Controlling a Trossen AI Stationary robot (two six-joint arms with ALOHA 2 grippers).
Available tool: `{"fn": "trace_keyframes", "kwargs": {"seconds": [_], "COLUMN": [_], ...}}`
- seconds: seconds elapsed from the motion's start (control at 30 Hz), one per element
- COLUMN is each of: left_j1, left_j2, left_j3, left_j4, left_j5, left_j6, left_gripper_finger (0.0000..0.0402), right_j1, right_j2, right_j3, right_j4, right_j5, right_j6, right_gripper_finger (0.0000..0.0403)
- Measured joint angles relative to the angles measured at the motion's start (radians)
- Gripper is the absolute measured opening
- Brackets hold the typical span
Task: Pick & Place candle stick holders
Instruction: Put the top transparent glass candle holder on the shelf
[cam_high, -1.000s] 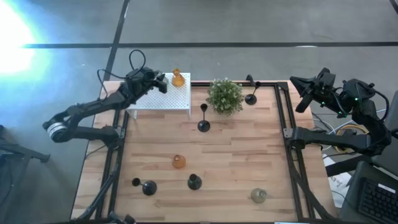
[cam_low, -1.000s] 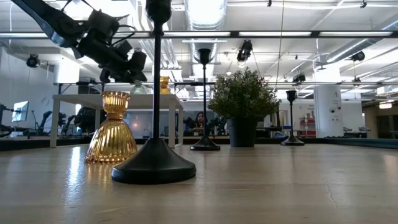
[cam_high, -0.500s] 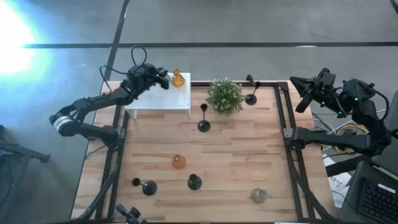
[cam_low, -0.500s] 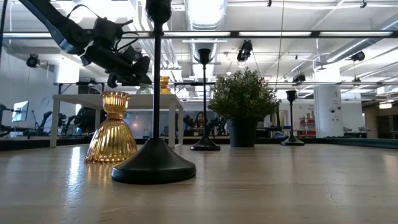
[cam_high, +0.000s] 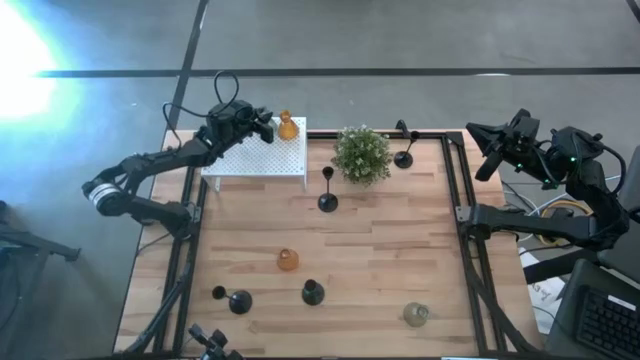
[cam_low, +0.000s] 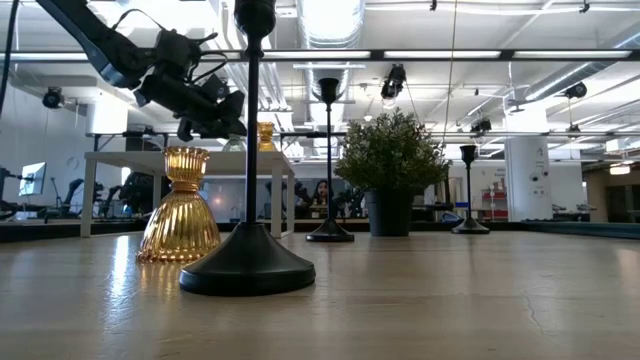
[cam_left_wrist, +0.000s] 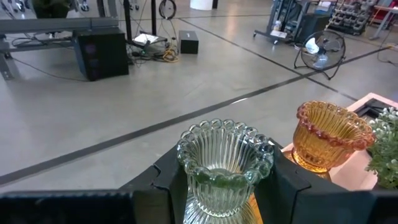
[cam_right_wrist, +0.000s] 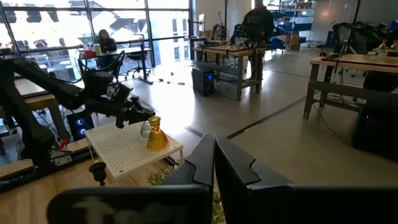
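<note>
Your left pincer (cam_high: 262, 126) is over the far left corner of the bench (cam_high: 380, 270), above the white perforated box (cam_high: 262, 160), and its fingers are closed partway around a clear glass holder (cam_left_wrist: 225, 163). The left wrist view shows the ribbed body sitting between the two fingers, with the beaded rim standing above them. An amber glass holder (cam_high: 286, 127) already stands on the far right corner of the box, just beside the one you are carrying.

The step in hand looks like setting the clear holder down on the box. Bring it down upright and level, and leave a small gap to the amber one so that the two glass pieces do not knock. Let go only once the base sits flat on the perforated top, then draw the fingers away without tipping the holder.

Against the frame a second earlier, your left arm has reached farther toward the far edge and to the right, so the pincer is now nearer the amber holder. Its grip has also tightened slightly.

Your right pincer (cam_right_wrist: 213, 163) waits beyond the far right corner with its fingers pressed together, holding nothing. Nothing standing on the bench has shifted. The other amber holder (cam_high: 288, 260), the black holders (cam_high: 327, 195) and the potted plant (cam_high: 361, 153) stand where they were.
</note>
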Motion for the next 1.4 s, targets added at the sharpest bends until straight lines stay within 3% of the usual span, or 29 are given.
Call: {"fn": "trace_keyframes", "kwargs": {"seconds": [0.53,0.87,1.4], "left_j1": [0.006,0.007,0.007], "left_j2": [-0.001,0.001,-0.005], "left_j3": [-0.001,-0.007,-0.007], "left_j4": [-0.035,-0.088,-0.089], "left_j5": [-0.005,-0.003,0.001], "left_j6": [0.009,-0.013,-0.015], "left_gripper_finger": [0.0143,0.0222,0.0275], "right_j1": [0.000,0.000,0.000], "right_j2": [0.000,0.000,0.000], "right_j3": [0.000,0.000,0.000], "right_j4": [0.000,0.000,0.000], "right_j5": [0.000,0.000,0.000], "right_j6": [0.000,0.000,0.000], "right_gripper_finger": [0.0008,0.0008,0.0008]}}
